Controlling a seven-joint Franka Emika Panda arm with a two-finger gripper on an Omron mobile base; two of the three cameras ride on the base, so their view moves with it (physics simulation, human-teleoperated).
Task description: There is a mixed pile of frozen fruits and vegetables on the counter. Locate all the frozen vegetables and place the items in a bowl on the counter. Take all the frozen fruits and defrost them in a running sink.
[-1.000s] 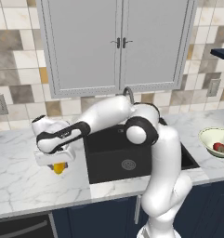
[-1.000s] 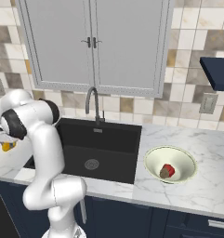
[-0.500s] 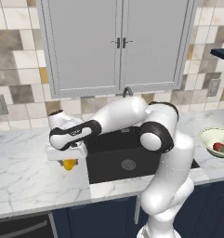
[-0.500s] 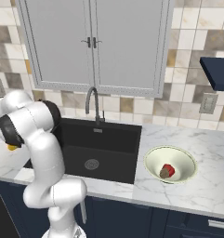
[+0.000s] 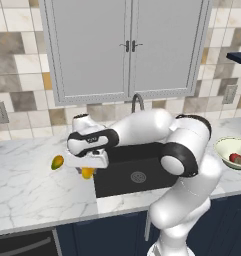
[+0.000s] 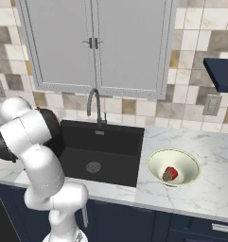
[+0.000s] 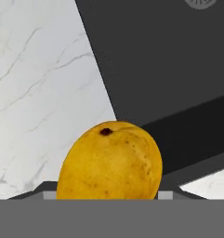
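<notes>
1. The claw (image 5: 88, 169) hangs from the white arm at the left edge of the sink (image 5: 142, 172), above the seam where marble meets basin. It is clenched on a mango (image 7: 109, 162); in the hand view the fruit sits between the two dark tips at the bottom.
2. That held mango is a smooth, plump oval with yellow-orange skin, faint brown freckles and a small dark stem scar near its top. In the left base view it shows as an orange lump under the claw.
3. A second mango (image 5: 57, 162), a small oval tinged green and yellow, lies on the counter (image 5: 37, 185) to the left of the claw, apart from it.
4. The counter is glossy white marble with thin grey veins, over dark navy cabinet fronts.
5. The sink, just right of and below the claw, is a matte black rectangular basin with a round steel drain (image 6: 93, 166) and a curved dark gooseneck faucet (image 6: 93, 101) behind it.
6. Well to the right of the claw, past the sink, stands the bowl (image 6: 191, 163), wide, shallow and pale greenish-white. Inside lie a glossy round red item (image 6: 172, 171) and a dull grey-brown lump (image 6: 166, 177), touching each other.
</notes>
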